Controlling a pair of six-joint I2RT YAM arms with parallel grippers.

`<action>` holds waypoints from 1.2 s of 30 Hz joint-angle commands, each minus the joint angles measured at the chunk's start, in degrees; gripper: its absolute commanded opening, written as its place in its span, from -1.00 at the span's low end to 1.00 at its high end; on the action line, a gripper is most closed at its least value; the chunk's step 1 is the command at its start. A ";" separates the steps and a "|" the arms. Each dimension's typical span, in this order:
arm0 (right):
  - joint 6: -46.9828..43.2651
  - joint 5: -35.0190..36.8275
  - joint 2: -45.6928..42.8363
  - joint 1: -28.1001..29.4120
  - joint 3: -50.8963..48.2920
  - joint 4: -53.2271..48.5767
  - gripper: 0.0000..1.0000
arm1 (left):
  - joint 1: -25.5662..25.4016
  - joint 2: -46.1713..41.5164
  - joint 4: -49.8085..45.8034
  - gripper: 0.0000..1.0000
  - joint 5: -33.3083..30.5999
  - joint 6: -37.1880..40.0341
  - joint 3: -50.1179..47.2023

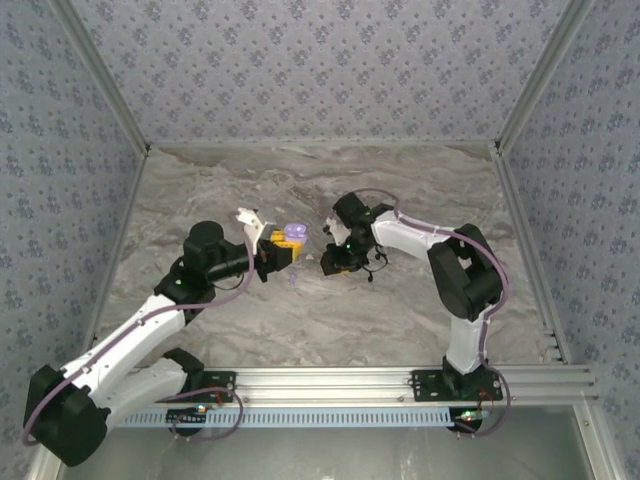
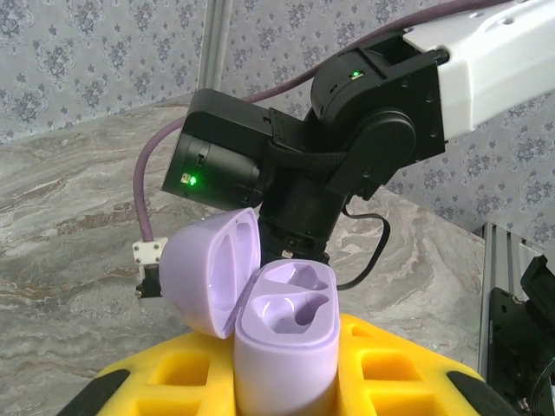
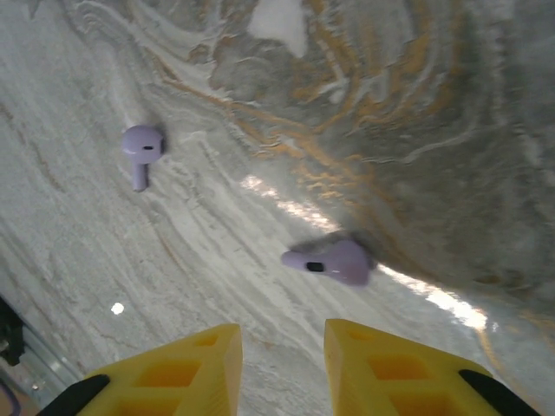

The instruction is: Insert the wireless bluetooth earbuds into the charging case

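Note:
A pale lilac charging case [image 2: 284, 342] stands upright between the yellow fingers of my left gripper [image 2: 286, 371], which is shut on it. Its lid [image 2: 211, 270] is swung open to the left and both sockets are empty. From above, the case [image 1: 293, 233] is held well above the table at the left gripper [image 1: 278, 250]. Two lilac earbuds lie on the marble: one earbud [image 3: 334, 261] just ahead of my open right gripper [image 3: 282, 347], the other earbud [image 3: 140, 148] farther off to the left. The right gripper [image 1: 333, 265] hovers low, facing down at the earbuds.
The right arm's black wrist [image 2: 347, 147] fills the space just behind the case, with its cable [image 2: 373, 251] trailing on the table. Marble tabletop [image 1: 400, 310] is walled by patterned panels. An aluminium rail [image 1: 340, 380] runs along the near edge.

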 commanded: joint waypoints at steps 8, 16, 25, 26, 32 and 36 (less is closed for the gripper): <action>2.96 -1.94 3.33 2.24 0.59 0.42 -0.36 | -0.44 -0.75 0.33 -0.53 -0.92 -0.83 -0.33; 3.04 1.69 5.41 2.73 2.01 -0.75 -0.34 | -0.52 -0.75 0.24 -0.52 -1.27 -0.82 -0.66; 2.69 6.68 7.05 2.77 6.07 -3.89 -0.33 | -0.53 0.01 0.15 -0.52 -1.51 -0.41 -0.79; 2.48 6.98 7.40 2.78 6.64 -4.38 -0.33 | -0.53 0.07 0.29 -0.52 -1.49 -0.46 -0.81; 1.70 9.22 8.33 3.42 8.67 -6.49 -0.32 | -0.51 0.14 0.33 -0.52 -1.69 -0.32 -1.02; 1.57 11.88 8.60 4.07 9.54 -7.48 -0.32 | -0.53 0.12 0.45 -0.52 -1.71 -0.28 -1.10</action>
